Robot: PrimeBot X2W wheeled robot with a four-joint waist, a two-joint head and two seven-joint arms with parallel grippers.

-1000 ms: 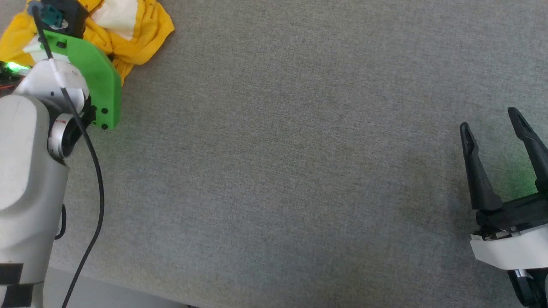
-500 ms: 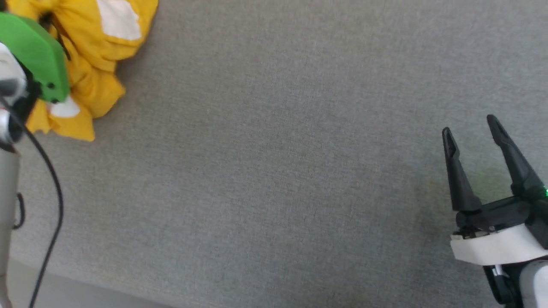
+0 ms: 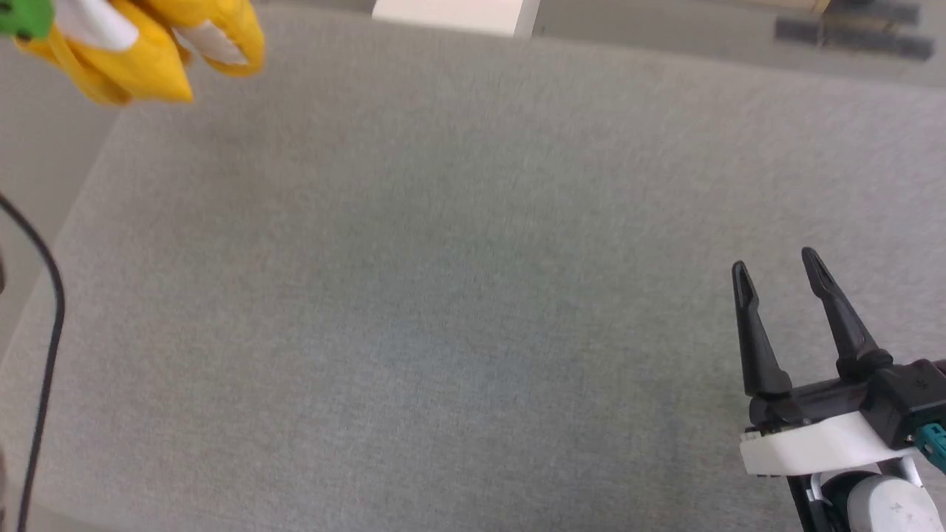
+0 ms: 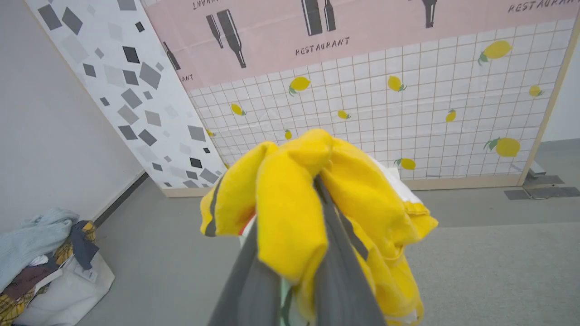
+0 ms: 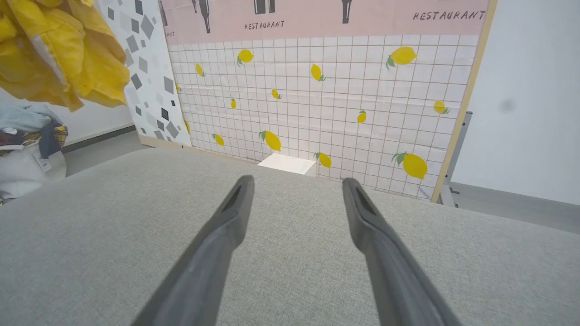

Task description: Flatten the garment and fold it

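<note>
The garment (image 3: 140,63) is a bright yellow bundle with white patches, crumpled into thick folds at the upper left of the head view. It hangs in the air, lifted off the grey table (image 5: 290,271). In the left wrist view's centre it bunches over the left fingers (image 4: 253,285), pinched between them.

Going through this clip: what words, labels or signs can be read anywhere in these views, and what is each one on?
"RESTAURANT": printed several times on the pink panel of the back wall.
"ANT": the end of a word on the same panel, in the left wrist view. The rest is cut off at the panel's left edge.
Tag on the white bag: too small to read.
Yellow garment: no lettering visible.
</note>
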